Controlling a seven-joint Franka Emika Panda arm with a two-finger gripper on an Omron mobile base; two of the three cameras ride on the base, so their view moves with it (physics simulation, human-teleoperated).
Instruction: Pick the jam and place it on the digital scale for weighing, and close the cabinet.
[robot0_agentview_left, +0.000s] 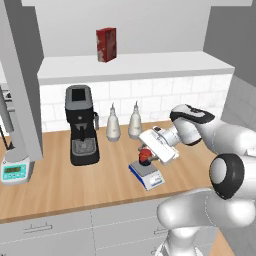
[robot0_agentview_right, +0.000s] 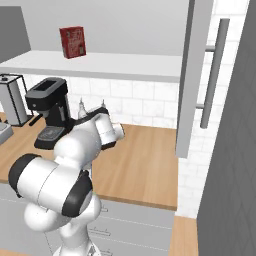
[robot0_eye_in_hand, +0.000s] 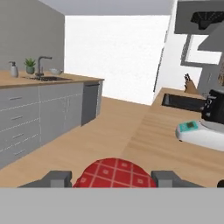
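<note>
the fingers (robot0_eye_in_hand: 57, 178) clasp the jam (robot0_agentview_left: 145, 155) between them, and it sits just above the digital scale (robot0_agentview_left: 147, 173), which lies straight beneath; the cabinet (robot0_agentview_right: 192, 75) door stands open.

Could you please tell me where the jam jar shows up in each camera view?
Left base view: jam sits centre, just above the digital scale.
Right base view: not in it.
Hand view: bottom centre, between the fingertips.
Shared landmark: coffee machine.
</note>
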